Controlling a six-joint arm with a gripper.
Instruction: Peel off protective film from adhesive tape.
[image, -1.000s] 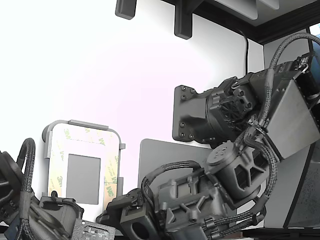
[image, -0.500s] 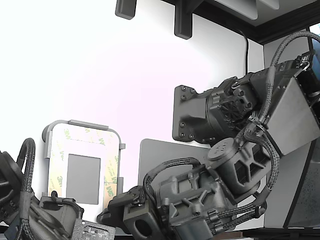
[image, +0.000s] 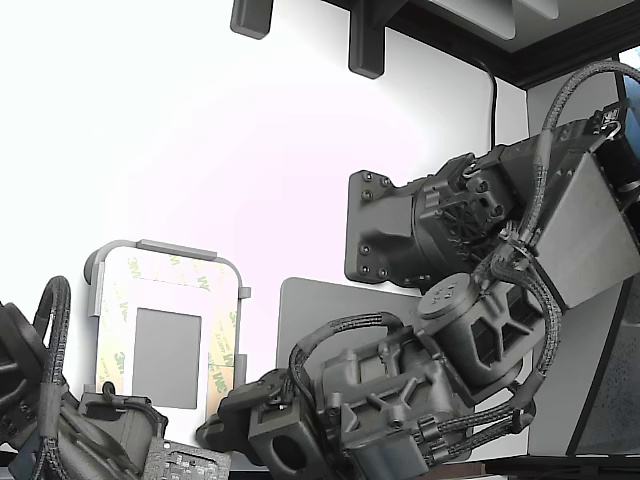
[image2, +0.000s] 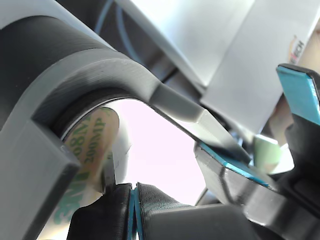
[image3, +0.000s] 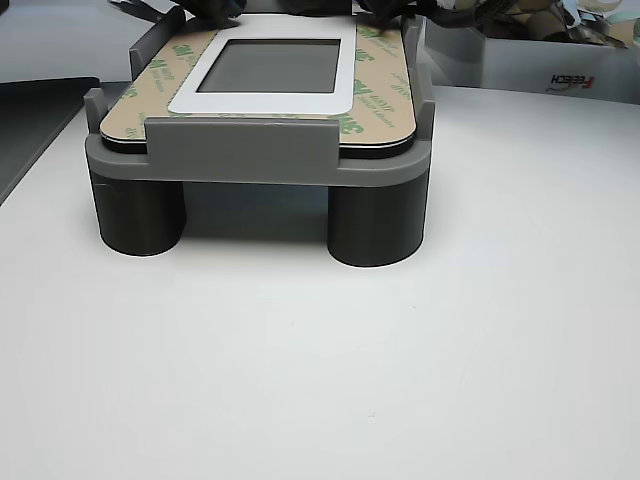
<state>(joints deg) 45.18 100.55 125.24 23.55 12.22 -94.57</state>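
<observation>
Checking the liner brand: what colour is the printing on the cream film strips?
Green, on the cream protective film strips, clearest in the other view.

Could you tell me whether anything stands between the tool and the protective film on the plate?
Nothing visible does. In the wrist view the tool sits right beside the protective film, past the grey fixture wall; whether they touch is unclear.

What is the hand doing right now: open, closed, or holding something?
Hand: cannot be told. The wrist view shows blue-padded fingers close to the film, but not whether they grip it.
</observation>
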